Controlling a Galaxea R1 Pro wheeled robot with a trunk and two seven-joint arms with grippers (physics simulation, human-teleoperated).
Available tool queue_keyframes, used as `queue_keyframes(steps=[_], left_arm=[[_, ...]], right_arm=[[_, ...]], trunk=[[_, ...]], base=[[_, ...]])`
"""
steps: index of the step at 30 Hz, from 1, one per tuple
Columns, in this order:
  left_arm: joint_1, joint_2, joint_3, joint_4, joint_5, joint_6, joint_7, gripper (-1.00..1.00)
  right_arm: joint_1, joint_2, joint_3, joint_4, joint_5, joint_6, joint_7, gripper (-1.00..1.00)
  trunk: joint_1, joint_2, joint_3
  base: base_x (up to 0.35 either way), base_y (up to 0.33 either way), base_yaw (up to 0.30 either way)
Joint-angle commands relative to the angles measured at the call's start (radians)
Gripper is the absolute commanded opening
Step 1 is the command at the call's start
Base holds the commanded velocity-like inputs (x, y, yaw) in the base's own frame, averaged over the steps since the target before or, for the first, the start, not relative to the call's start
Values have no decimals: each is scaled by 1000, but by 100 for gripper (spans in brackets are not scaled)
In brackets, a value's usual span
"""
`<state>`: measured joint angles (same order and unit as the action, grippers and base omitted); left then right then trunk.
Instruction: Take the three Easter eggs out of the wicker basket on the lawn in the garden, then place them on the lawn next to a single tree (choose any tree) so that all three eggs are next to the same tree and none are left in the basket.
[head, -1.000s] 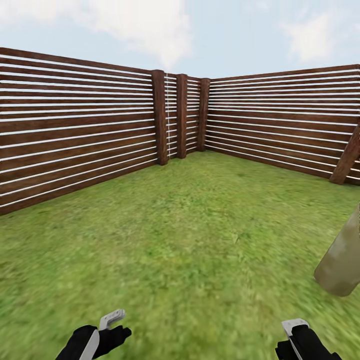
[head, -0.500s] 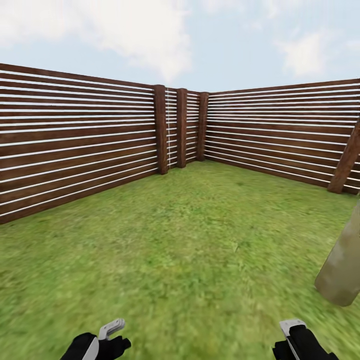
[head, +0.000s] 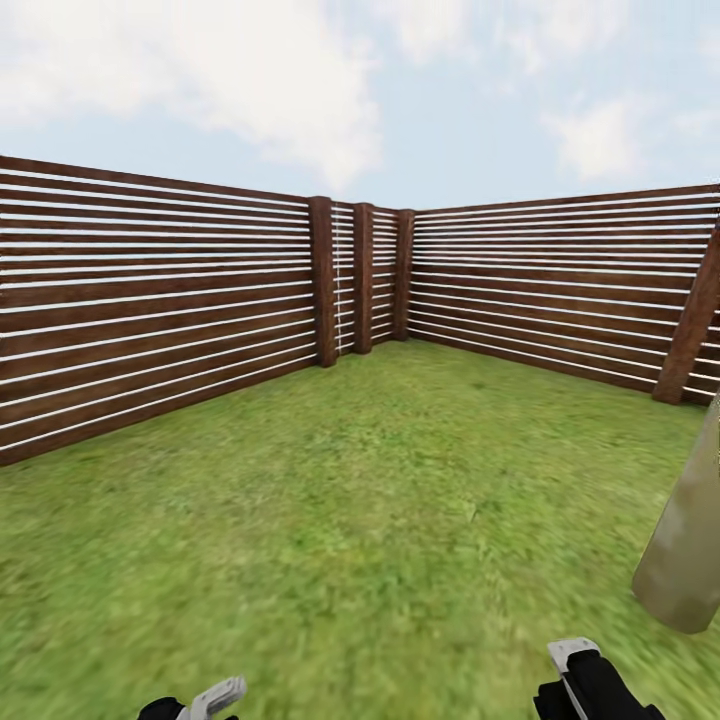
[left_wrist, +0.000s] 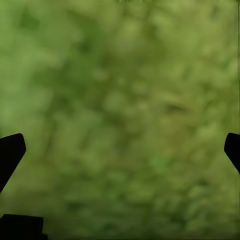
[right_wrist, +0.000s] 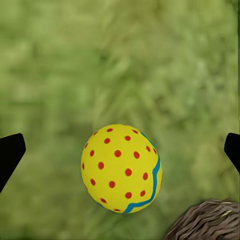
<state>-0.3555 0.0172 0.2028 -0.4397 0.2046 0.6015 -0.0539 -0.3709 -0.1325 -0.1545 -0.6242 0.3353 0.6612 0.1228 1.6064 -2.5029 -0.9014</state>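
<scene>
At the near edge of the head view, the left gripper (head: 205, 702) and the right gripper (head: 585, 685) are sitting low over the lawn (head: 380, 500), black-cased with pale plates, pointing forward toward the fence corner. In the left wrist view the left gripper's (left_wrist: 120, 150) dark fingertips (left_wrist: 11, 152) are standing far apart at the frame's edges, spread wide with blurred green grass (left_wrist: 120, 100) between them. The right gripper (right_wrist: 120, 150) is likewise gaping, its fingertips (right_wrist: 10, 155) wide of a single Easter egg (right_wrist: 121, 168) that is lying on the grass: smooth, rounded, bright yellow, sprinkled with red dots and edged by a blue zigzag band. Just beside the egg, a patch of brown woven wicker basket (right_wrist: 207, 220) is showing. Beyond the right gripper, the pale grey-green trunk of a tree (head: 690, 540) is rising from the lawn, smooth and slightly mottled. Farthest off, the dark brown fence (head: 150, 300) of horizontal slats and thick posts is closing the garden's corner under a cloudy sky.
</scene>
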Motion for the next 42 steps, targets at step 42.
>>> queue_keyframes(steps=[42], left_arm=[[0, -3, 4, -1, -4, 6, 3, 100]], right_arm=[[0, -1, -6, -2, 10, 5, 9, 100]], trunk=[[-114, 200, 141]], base=[[-116, 0, 0]])
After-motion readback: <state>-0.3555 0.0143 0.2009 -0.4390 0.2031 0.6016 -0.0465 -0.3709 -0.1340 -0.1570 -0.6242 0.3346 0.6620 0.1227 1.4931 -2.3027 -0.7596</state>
